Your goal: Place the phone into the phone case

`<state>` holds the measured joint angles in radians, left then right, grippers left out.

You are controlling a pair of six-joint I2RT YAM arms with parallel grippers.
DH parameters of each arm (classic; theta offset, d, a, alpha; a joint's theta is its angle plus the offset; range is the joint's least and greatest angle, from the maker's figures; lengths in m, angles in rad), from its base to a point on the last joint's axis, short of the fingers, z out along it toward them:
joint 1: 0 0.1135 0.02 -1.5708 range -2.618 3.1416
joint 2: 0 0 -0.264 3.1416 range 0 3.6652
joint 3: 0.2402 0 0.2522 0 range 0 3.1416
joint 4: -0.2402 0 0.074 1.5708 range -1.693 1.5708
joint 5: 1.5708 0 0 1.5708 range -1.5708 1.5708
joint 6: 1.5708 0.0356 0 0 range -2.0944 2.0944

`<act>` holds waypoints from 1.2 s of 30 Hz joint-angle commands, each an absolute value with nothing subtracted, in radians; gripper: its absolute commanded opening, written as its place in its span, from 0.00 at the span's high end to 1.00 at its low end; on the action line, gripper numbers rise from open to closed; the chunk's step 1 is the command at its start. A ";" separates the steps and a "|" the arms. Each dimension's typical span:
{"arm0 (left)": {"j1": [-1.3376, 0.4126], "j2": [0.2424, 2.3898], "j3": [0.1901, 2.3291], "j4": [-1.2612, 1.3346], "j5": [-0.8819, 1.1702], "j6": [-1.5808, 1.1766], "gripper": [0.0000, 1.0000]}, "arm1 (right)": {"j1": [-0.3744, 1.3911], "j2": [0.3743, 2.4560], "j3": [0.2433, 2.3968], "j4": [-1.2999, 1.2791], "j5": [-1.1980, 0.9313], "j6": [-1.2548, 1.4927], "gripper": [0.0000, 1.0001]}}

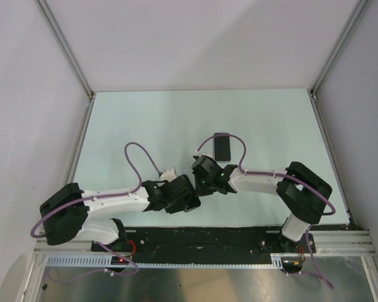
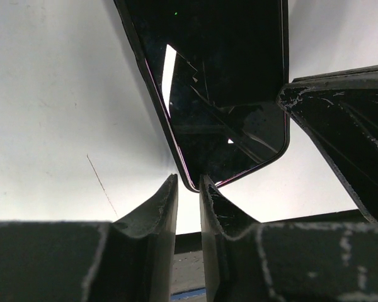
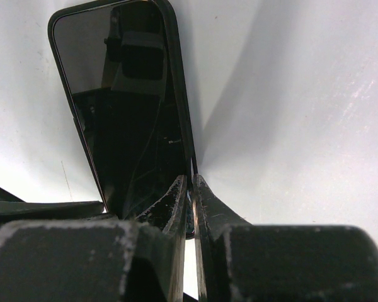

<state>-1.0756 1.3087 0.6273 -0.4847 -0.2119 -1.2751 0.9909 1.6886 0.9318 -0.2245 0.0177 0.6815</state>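
left gripper [image 2: 189, 184]: fingers [image 2: 157, 211] nearly together, only a narrow slot between them, the near corner of the phone [image 2: 230, 82] wedged in that slot at the tips, so it's pinching that corner; right gripper [image 3: 191, 181]: fingers [image 3: 170, 207] all but closed, clamped on the thin long edge of the phone, which runs down between them; in the left wrist view the right gripper's finger sits just right of the phone's lower corner, close to the left tips, so both grippers crowd the same near end; phone is screen up on the pale table [image 1: 145, 119], roughly centre, far end pointing away from the arms; dark rim [image 3: 179, 94] round the screen could be the case, can't tell; top view: the two wrists meet over the phone's near end and hide it, only the far part shows; right arm's purple cable [image 1: 239, 143] loops over the phone's far end, left arm's cable [image 1: 133, 157] arcs well left of it; white walls [image 1: 195, 44] and metal posts [image 1: 66, 47] around the table
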 commanded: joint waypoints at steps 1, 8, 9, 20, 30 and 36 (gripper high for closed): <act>-1.083 1.327 0.645 -0.497 -0.254 -1.261 0.77 | 1.015 1.737 0.920 -0.267 -0.027 0.696 0.90; -1.083 1.344 0.582 -0.523 -0.257 -1.271 0.80 | 1.013 1.728 0.920 -0.273 -0.024 0.694 0.90; -1.083 1.349 0.575 -0.525 -0.256 -1.271 0.81 | 1.013 1.726 0.920 -0.274 -0.024 0.694 0.90; -1.093 1.442 0.542 -0.529 -0.272 -1.288 0.83 | 1.011 1.707 0.920 -0.280 -0.017 0.692 0.89; -0.968 1.247 0.660 -0.600 -0.346 -1.190 0.77 | 0.971 1.653 0.960 -0.281 -0.031 0.653 0.79; -0.801 1.173 0.728 -0.639 -0.376 -1.095 0.75 | 0.950 1.650 1.009 -0.279 -0.036 0.639 0.72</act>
